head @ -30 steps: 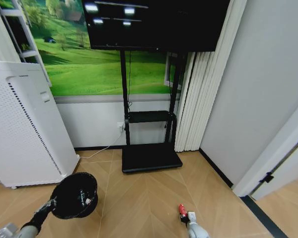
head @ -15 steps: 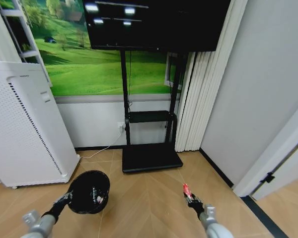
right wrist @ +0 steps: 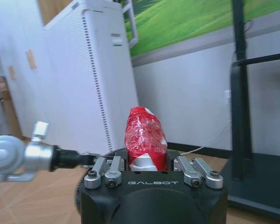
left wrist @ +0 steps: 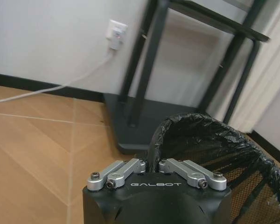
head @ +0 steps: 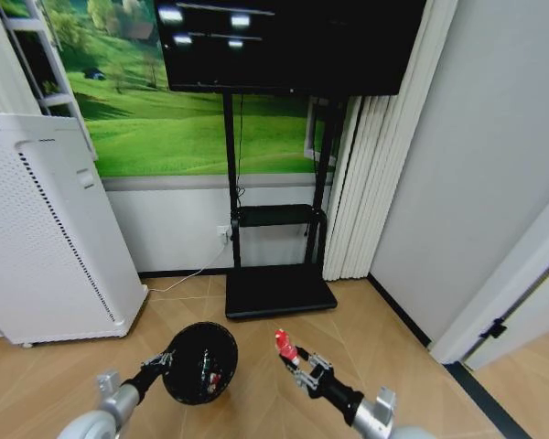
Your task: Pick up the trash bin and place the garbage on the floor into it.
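**Packet held just right of the lifted bin**

The left gripper [head: 163,360] had its fingers clamped on the rim of the bin [head: 199,362], held off the wooden floor [head: 256,338] with its mouth tipped toward the robot. From the left wrist, a crinkled black liner [left wrist: 200,135] draped over brown mesh. The right gripper [head: 293,358] pinched a glossy red packet [head: 283,343] just right of the bin. The right wrist view showed it wrinkled, standing upright between the fingers [right wrist: 107,170], before a white perforated appliance [right wrist: 91,74].
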### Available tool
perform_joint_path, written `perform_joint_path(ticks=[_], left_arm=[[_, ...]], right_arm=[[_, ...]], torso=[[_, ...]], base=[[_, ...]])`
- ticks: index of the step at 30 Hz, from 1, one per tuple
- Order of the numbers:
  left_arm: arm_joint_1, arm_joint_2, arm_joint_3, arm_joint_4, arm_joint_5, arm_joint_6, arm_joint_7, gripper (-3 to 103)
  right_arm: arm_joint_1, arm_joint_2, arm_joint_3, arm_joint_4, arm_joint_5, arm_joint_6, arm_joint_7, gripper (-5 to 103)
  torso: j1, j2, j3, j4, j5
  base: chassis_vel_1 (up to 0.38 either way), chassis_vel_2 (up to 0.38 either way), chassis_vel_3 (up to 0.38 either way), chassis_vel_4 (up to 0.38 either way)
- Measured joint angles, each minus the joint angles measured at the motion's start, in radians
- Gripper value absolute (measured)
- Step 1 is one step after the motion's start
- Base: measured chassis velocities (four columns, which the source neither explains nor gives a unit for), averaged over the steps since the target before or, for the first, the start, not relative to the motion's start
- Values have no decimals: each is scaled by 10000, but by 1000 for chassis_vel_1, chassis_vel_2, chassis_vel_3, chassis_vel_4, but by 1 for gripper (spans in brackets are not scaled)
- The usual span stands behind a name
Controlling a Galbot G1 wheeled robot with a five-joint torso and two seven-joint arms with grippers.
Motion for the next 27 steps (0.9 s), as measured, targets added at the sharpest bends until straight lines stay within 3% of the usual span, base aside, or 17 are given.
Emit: perform_joint_path(ticks=[6, 8, 15, 24, 27], left_arm=[[-213, 182, 742, 193, 331, -136, 847, 7], [-306, 194, 1034, 251, 496, -223, 1520, 7], [-104, 141, 1062, 143, 740, -265, 2818, 7], [57, 70, 793, 100, 775, -298, 3037, 7], [62, -3, 789, 94, 803, -298, 3027, 7]], right_arm=[[328, -140, -1195, -244, -512, 66, -20, 41], [765, -163, -1779, -612, -629, 83, 35, 41], [1661, -140, -2703, -1618, -739, 203, 199, 41], [2151, -41, -3001, -2450, -898, 514, 351, 38], [2176, -52, -3061, -2465, -789, 626, 257, 47]], torso=[[0, 0, 0, 2, 1], [0, -1, 1, 2, 2], [2, -1, 0, 2, 2], [3, -1, 1, 2, 3], [3, -1, 1, 1, 1]], base=[[0, 0, 0, 0], [0, 0, 0, 0], [0, 0, 0, 0], [0, 0, 0, 0], [0, 0, 0, 0]])
